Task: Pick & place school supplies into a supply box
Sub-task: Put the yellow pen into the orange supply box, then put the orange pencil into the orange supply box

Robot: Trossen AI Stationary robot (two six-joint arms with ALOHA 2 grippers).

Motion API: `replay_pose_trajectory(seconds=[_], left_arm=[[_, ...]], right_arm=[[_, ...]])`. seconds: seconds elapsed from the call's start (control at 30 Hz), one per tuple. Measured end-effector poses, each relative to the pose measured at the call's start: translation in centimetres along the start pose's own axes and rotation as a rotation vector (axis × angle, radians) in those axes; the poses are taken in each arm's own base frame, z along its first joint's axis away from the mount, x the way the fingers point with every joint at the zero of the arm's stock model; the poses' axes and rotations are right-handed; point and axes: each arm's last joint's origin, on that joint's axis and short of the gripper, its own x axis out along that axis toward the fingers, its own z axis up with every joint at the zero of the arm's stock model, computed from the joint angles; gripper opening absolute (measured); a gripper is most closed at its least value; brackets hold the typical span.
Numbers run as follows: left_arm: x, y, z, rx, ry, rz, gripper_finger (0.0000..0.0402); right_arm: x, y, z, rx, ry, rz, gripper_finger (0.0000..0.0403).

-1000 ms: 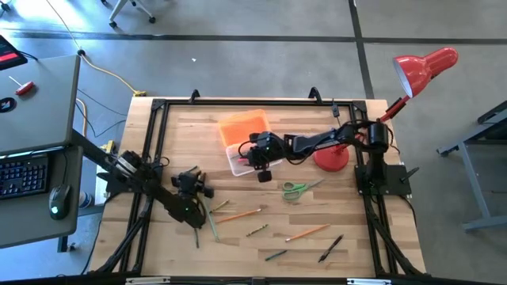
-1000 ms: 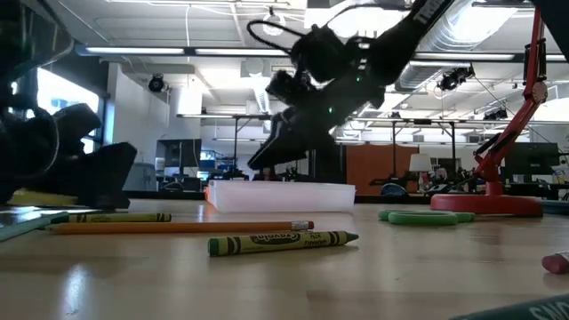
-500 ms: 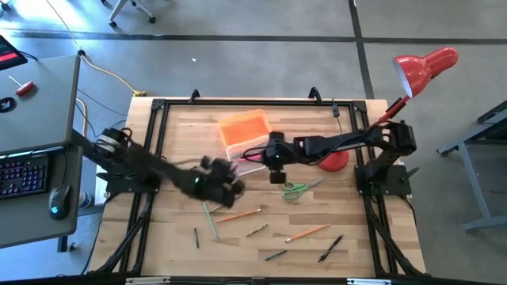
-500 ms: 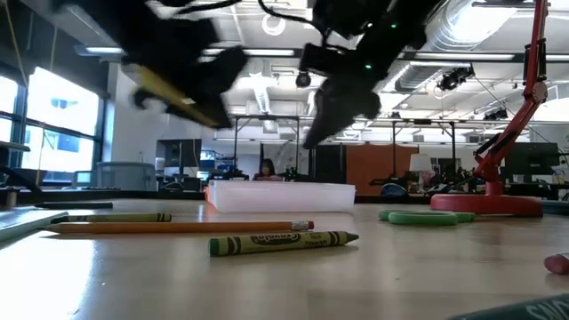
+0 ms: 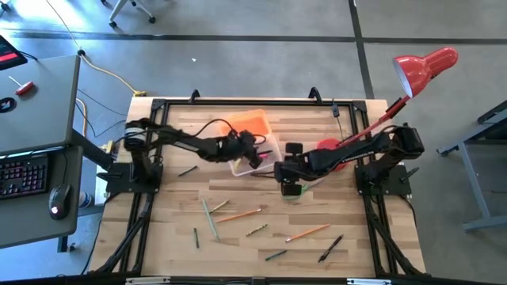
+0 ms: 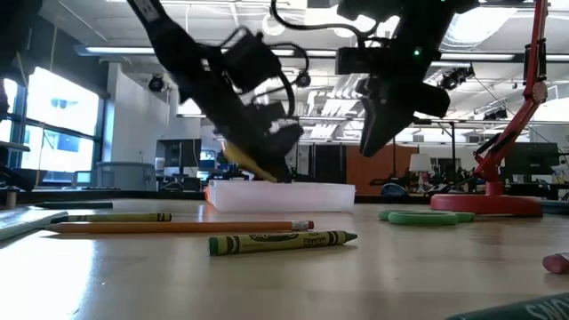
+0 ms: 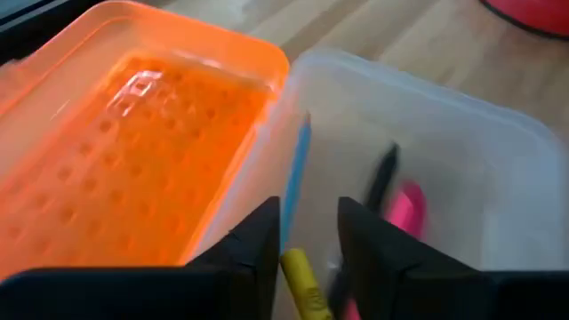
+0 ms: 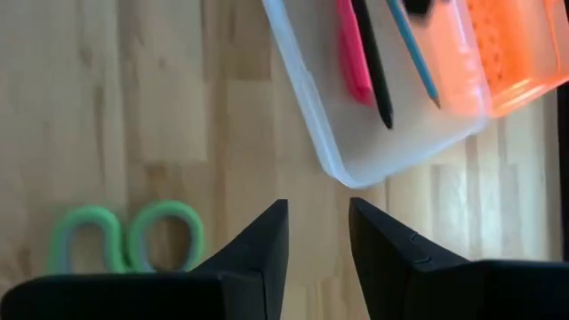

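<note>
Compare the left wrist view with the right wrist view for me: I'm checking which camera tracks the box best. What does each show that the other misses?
Only the left wrist view shows a yellow crayon between the left gripper's fingers, over the supply box.

Only the right wrist view shows the green-handled scissors on the wooden table, beyond the open, empty right gripper.

Both show the clear box, its open orange lid, and a pink marker, a black pen and a blue pencil already inside.

Setting: open-plan lab or workshop. Evidence: concrete floor (image 5: 253, 71), exposed ceiling ducts (image 6: 480, 27), framed wooden surface (image 5: 198, 131), side desk with keyboard (image 5: 20, 174).
</note>
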Motion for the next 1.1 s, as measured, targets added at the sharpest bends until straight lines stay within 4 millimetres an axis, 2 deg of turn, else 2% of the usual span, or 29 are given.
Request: replay_pose_trajectory(seconds=[0.13, 0.23, 0.37, 0.47, 0.63, 0.73, 0.83, 0.97, 1.1], left_arm=[[2.1, 0.6, -0.4, 0.038, -0.03, -0.034, 0.0174], [2.7, 0.8, -0.5, 0.032, -0.044, -0.051, 0.0177], [2.6, 0.5, 0.4, 0.042, -0.065, -0.07, 0.0172], [1.2, 0.0, 2.8, 0.069, -0.103, -0.119, 0.0163], [-3.3, -0.1, 7.7, 0.109, -0.075, -0.117, 0.0142], [-7.3, 0.4, 10.5, 0.128, -0.022, -0.125, 0.0127], [-11.8, 0.2, 12.6, 0.042, 0.058, -0.18, 0.0111], [-17.2, -1.0, 12.8, -0.085, 0.218, -0.245, 0.0087], [-21.3, -3.6, 10.3, -0.089, 0.336, -0.259, 0.0063]], right_arm=[[-0.2, 0.5, 0.2, -0.017, -0.027, 0.007, 0.0099], [-0.2, 0.5, 0.3, -0.023, -0.04, 0.008, 0.0099], [-0.2, 0.4, 0.4, -0.027, -0.046, 0.009, 0.0099], [-0.2, 0.5, 0.6, -0.027, -0.067, 0.023, 0.0099], [-0.3, 1.0, 1.0, -0.046, -0.108, 0.134, 0.0099], [-0.5, 1.3, 1.1, -0.056, -0.121, 0.146, 0.0099], [-0.6, 1.7, 1.0, -0.068, -0.123, 0.146, 0.0099], [-0.4, 2.3, 0.8, -0.076, -0.138, 0.151, 0.0099], [0.9, 3.0, -0.5, -0.082, -0.159, 0.171, 0.0099]])
